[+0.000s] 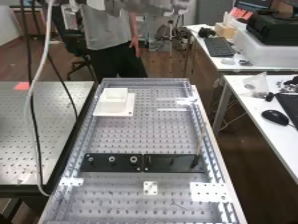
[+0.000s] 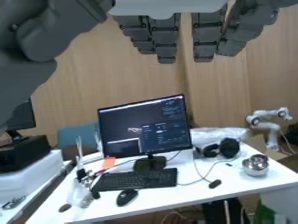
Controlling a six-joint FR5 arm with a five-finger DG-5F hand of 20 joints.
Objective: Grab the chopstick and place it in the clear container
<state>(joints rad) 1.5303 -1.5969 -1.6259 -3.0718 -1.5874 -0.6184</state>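
While the fingers (image 2: 165, 42) stick out level and wide, the chopstick (image 1: 201, 140) stands steeply at one end of the black bar (image 1: 174, 163), the white box (image 1: 115, 104) beyond its other half.

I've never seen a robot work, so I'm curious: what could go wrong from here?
The chopstick is thin and stands up from a black base, so the robot hand, its thick fingers straight, might miss it or knock it over. The white box looks small beside the chopstick's length, so a badly angled drop could catch the rim or tip out.
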